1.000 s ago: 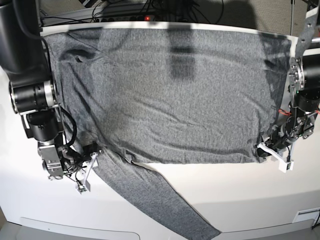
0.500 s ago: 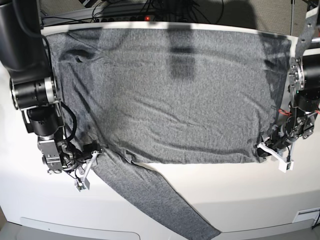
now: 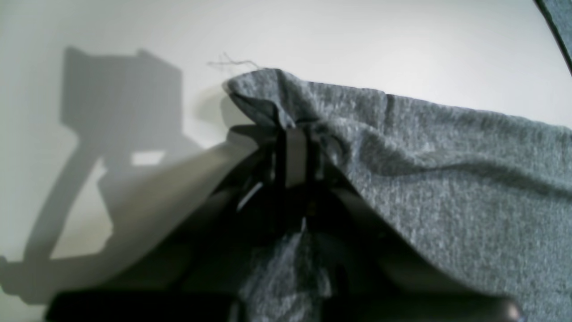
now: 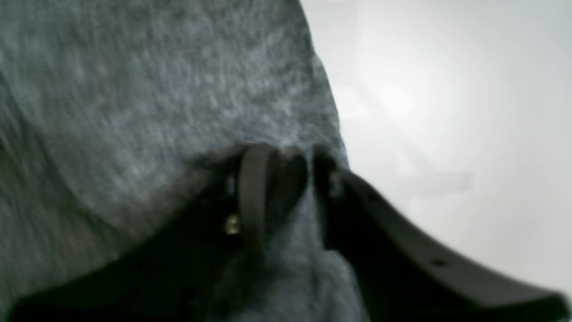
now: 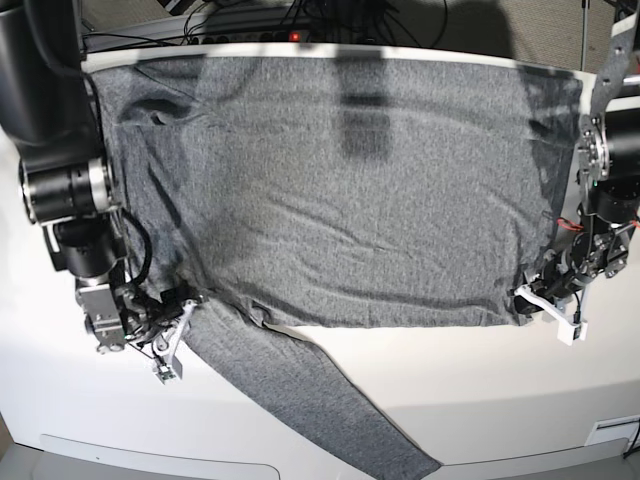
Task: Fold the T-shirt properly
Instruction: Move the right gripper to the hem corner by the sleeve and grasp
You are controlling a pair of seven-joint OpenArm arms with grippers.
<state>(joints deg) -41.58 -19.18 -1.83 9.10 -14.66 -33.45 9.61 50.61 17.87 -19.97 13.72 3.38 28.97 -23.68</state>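
Observation:
The heather-grey T-shirt [image 5: 350, 200] lies spread flat over the white table, one long sleeve [image 5: 320, 400] trailing toward the front edge. My left gripper [image 5: 532, 296], on the base view's right, is shut on the shirt's lower corner. In the left wrist view that gripper [image 3: 292, 147] pinches the bunched corner of the T-shirt [image 3: 447, 179] just above the table. My right gripper [image 5: 183, 316] sits where the sleeve meets the body. In the right wrist view it [image 4: 286, 174] has a fold of the T-shirt [image 4: 134, 89] between its parted fingers [image 4: 252, 188].
The white table [image 5: 480, 400] shows bare in front of the shirt and at both sides. Cables and a power strip [image 5: 290, 35] run behind the table's back edge. The shirt's top edge reaches that back edge.
My right gripper has edged in onto the cloth at the sleeve joint and its jaws have narrowed around a fold. The left gripper and the shirt have stayed put.

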